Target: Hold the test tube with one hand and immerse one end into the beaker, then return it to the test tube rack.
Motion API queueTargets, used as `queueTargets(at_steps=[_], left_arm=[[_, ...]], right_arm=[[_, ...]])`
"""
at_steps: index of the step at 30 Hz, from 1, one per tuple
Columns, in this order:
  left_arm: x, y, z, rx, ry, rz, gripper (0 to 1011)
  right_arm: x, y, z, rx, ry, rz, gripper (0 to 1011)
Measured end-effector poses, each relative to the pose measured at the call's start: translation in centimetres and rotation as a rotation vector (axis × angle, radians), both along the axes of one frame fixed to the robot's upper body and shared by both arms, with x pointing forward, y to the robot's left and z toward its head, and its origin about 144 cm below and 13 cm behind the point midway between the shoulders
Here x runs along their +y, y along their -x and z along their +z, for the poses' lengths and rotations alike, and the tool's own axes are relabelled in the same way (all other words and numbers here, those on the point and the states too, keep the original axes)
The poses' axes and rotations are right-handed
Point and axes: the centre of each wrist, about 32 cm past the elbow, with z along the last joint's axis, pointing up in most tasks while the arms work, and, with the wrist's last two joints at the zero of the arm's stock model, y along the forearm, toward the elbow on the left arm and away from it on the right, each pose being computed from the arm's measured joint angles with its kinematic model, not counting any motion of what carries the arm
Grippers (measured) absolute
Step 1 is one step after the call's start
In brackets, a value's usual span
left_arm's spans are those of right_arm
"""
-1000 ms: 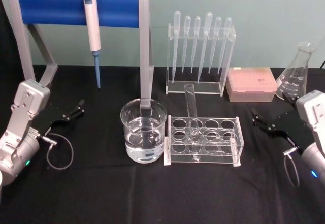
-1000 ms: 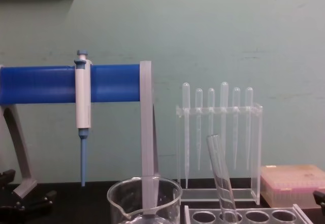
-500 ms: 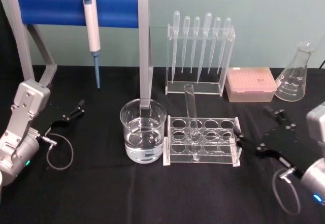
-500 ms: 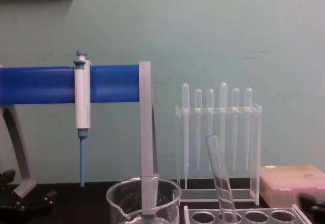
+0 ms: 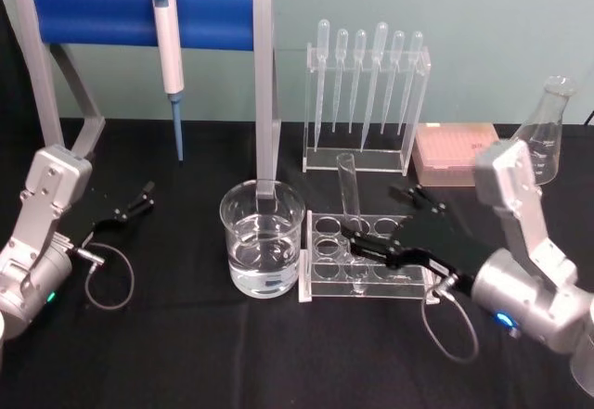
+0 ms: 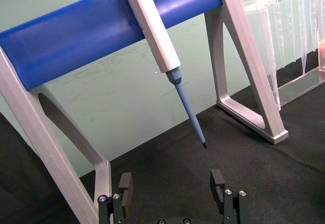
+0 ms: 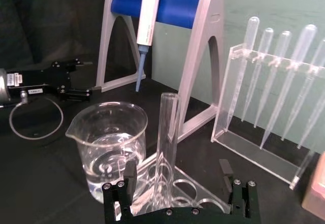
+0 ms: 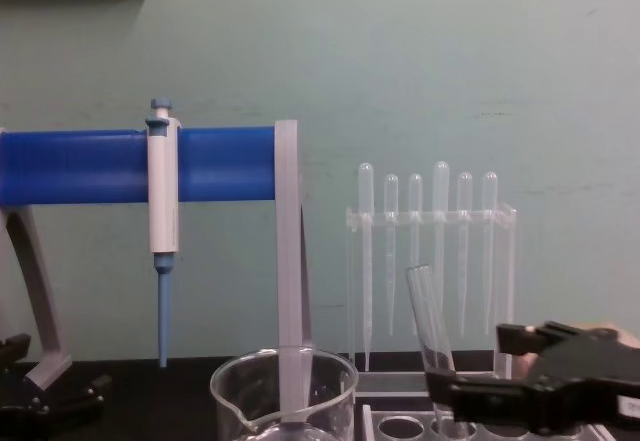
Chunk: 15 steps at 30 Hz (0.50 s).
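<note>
The test tube (image 5: 350, 191) stands tilted in a clear acrylic rack (image 5: 371, 290), right of the beaker (image 5: 263, 242), which holds clear liquid. My right gripper (image 5: 371, 214) hovers over the rack, open, with its fingertips just short of the tube and not touching it. In the right wrist view the tube (image 7: 167, 127) rises ahead of the open right gripper (image 7: 177, 170), with the beaker (image 7: 106, 148) beyond on one side. The chest view shows the right gripper (image 8: 475, 366) beside the tube (image 8: 428, 321). My left gripper (image 5: 135, 200) rests open at the table's left (image 6: 171, 183).
A white-and-blue pipettor (image 5: 167, 38) hangs on a blue-barred stand behind the beaker. A rack of plastic pipettes (image 5: 367, 94), a pink tip box (image 5: 455, 145) and a conical flask (image 5: 543, 135) stand at the back right. Black cloth covers the table.
My right arm has swung in from the table's right edge toward the rack, bringing its open gripper up to the test tube. The left arm, tube and beaker have not moved.
</note>
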Motion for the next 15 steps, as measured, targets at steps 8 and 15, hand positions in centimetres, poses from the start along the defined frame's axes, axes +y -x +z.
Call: queueTargets(at_steps=[8,15], left_arm=[[0.0,0.0,0.0,0.000,0.000,0.000,1000],[0.0,0.0,0.0,0.000,0.000,0.000,1000]], right_arm=[[1.2,-2.6,0.7,0.052,0.006,0.014,1002],[1.7,-3.6,1.3,0.080,-0.011,0.035,967]])
